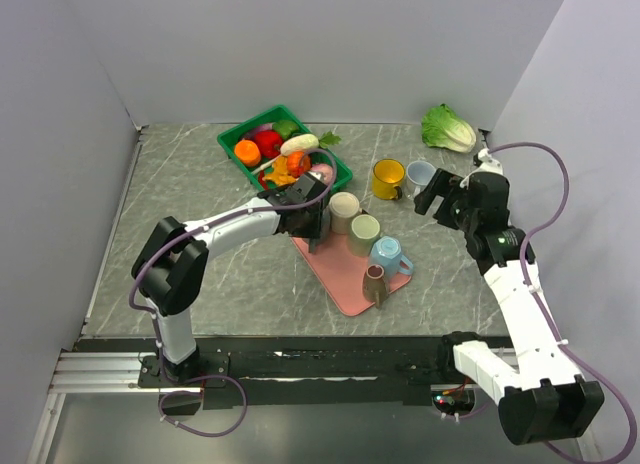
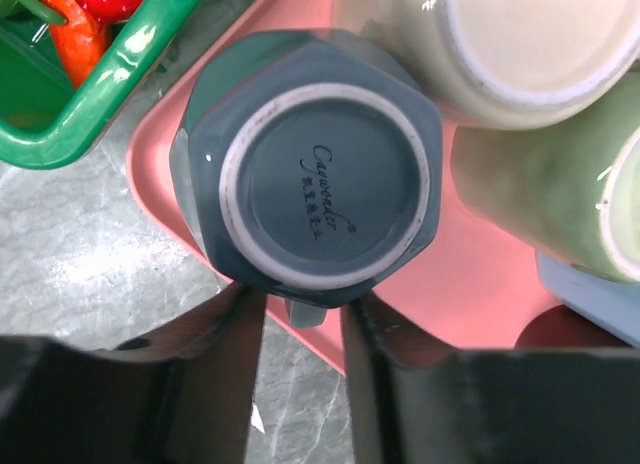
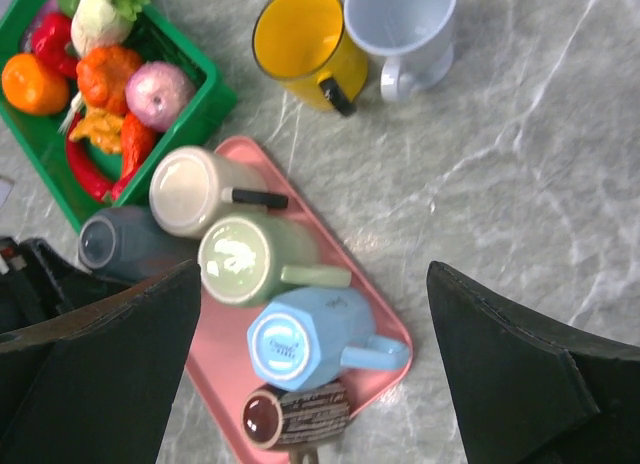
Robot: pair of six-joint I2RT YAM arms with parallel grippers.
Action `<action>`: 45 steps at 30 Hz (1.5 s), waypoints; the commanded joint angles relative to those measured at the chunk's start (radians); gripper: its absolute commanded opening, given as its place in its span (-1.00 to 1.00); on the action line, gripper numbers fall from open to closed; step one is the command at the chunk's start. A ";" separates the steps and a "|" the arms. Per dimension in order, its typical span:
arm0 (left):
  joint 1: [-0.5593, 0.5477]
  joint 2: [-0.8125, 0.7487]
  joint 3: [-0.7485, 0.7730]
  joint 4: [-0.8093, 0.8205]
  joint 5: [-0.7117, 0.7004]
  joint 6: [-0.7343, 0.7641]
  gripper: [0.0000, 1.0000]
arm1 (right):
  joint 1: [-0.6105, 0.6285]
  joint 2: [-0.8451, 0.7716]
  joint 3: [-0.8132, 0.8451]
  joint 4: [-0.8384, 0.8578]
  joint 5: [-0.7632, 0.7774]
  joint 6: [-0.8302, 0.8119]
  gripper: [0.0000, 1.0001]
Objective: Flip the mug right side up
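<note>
Over at ten o'clock on the table sits the green plastic basket (image 1: 250, 122) of toy vegetables. Just beside it at four o'clock, the left gripper (image 2: 303, 299) reaches the eleven o'clock corner of the flat pink tray (image 1: 340, 279), where the dark grey-blue ceramic mug (image 2: 325, 184) stands upside down, base up. The fingers (image 2: 235, 364) have a narrow gap and straddle its handle; I cannot tell if they pinch it. At two o'clock the right gripper (image 1: 434, 196) hangs wide apart, holding nothing, beside the white mug (image 1: 420, 174).

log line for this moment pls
left gripper | astride handle of upside-down grey mug on pink tray | grip unconfirmed | right gripper open, above table
</note>
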 commanded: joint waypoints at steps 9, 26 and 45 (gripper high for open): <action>-0.002 0.013 0.037 -0.048 -0.083 -0.020 -0.94 | -0.007 -0.035 -0.018 -0.051 -0.105 0.076 0.97; -0.002 -0.216 0.069 -0.105 0.104 -0.037 -0.98 | -0.004 -0.143 -0.131 0.176 -0.679 0.315 0.99; 0.002 -0.449 0.119 0.385 0.256 -0.486 -0.98 | -0.001 -0.172 -0.179 0.510 -0.818 0.637 0.98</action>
